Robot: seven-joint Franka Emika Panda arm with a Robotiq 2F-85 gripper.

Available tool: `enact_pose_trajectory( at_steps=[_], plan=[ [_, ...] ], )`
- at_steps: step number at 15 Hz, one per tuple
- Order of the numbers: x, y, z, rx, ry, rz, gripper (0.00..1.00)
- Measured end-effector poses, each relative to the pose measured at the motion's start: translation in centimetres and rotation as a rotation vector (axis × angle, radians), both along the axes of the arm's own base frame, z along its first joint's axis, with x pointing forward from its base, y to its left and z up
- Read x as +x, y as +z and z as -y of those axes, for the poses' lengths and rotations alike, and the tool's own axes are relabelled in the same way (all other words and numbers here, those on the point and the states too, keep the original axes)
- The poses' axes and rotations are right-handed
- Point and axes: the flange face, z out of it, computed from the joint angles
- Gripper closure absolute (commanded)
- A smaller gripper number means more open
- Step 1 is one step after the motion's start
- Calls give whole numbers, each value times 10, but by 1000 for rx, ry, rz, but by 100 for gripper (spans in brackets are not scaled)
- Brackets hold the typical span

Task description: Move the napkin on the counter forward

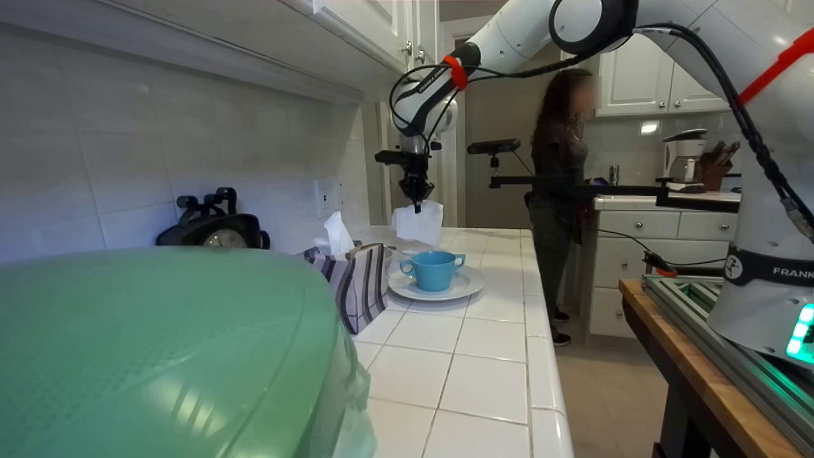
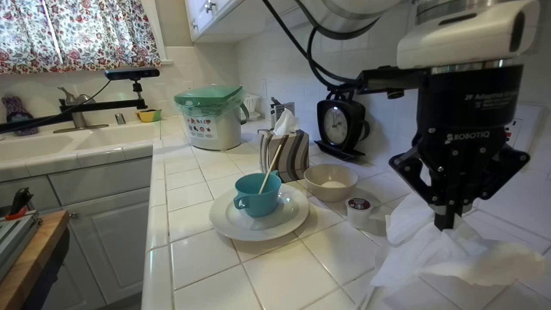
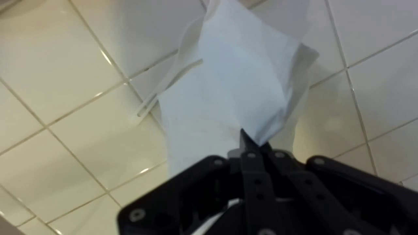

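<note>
The napkin is a thin white sheet of tissue; in an exterior view point(image 2: 424, 254) it hangs in loose folds over the white tiled counter point(image 2: 292, 275). It also shows in another exterior view point(image 1: 425, 224) and in the wrist view point(image 3: 241, 71). My gripper point(image 2: 445, 219) points down with its fingertips closed on the napkin's upper part; the wrist view shows the pinch point(image 3: 258, 142). Whether the napkin's lower edge touches the counter I cannot tell. The striped thing is a box point(image 2: 284, 155) with a white tissue sticking out of its top.
A blue two-handled cup point(image 2: 258, 193) with a stick stands on a white plate point(image 2: 224, 228). Nearby are a beige bowl point(image 2: 331, 183), a small white pod point(image 2: 358, 213) and a black clock-like scale point(image 2: 340, 125). A green-lidded bin point(image 2: 208, 116) stands farther along. A thin white strip point(image 3: 143, 111) lies beside the napkin.
</note>
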Motion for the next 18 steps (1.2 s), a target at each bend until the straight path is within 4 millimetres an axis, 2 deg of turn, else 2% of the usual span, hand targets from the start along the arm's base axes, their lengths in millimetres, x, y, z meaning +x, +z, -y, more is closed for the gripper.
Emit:
enact_pose_trajectory(
  at_steps=[5, 8, 10, 15, 18],
  plan=[
    [-26, 0, -2, 28, -16, -53, 100],
    [-46, -2, -10, 46, -8, -103, 100],
    [-56, -7, -19, 58, 5, -129, 100],
    [-72, -41, -39, 70, 34, -185, 100],
    [-82, -34, -37, 65, 37, -187, 100]
  ],
)
